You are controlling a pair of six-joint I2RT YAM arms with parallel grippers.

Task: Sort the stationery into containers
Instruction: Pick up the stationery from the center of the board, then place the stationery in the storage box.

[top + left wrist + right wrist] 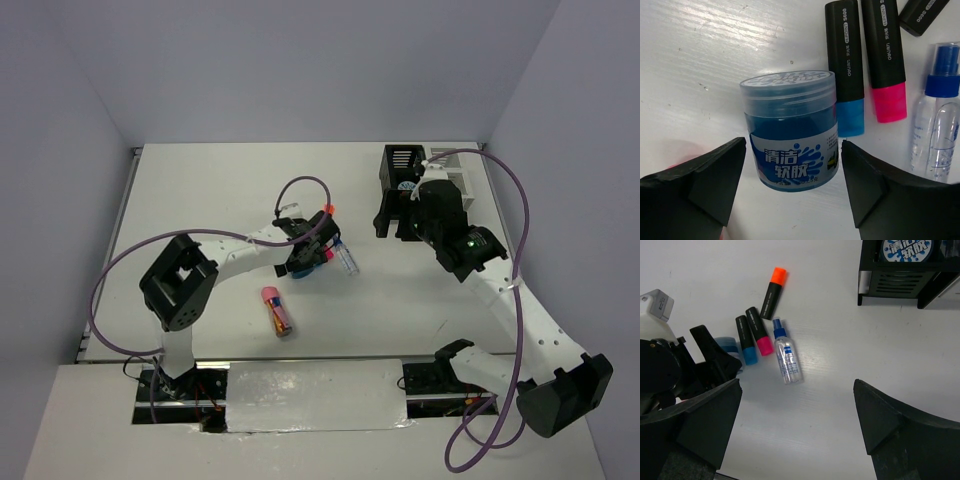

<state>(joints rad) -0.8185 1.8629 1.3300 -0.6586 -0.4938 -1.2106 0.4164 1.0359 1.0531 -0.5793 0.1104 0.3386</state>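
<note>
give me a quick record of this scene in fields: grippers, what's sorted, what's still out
left gripper: open, fingers either side of the blue jar, slim gaps showing
right gripper: open, empty, beside the black organizer
in black organizer: second blue jar
unsorted: blue-ended marker, pink-ended marker, orange-ended marker, clear spray bottle, pink-capped tube
white organizer: adjoins the black one, contents not visible

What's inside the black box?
A round blue jar sits inside the black box. Its top, with white writing, shows from above. The slatted walls cover the rest of the jar and anything beneath or beside it.
</note>
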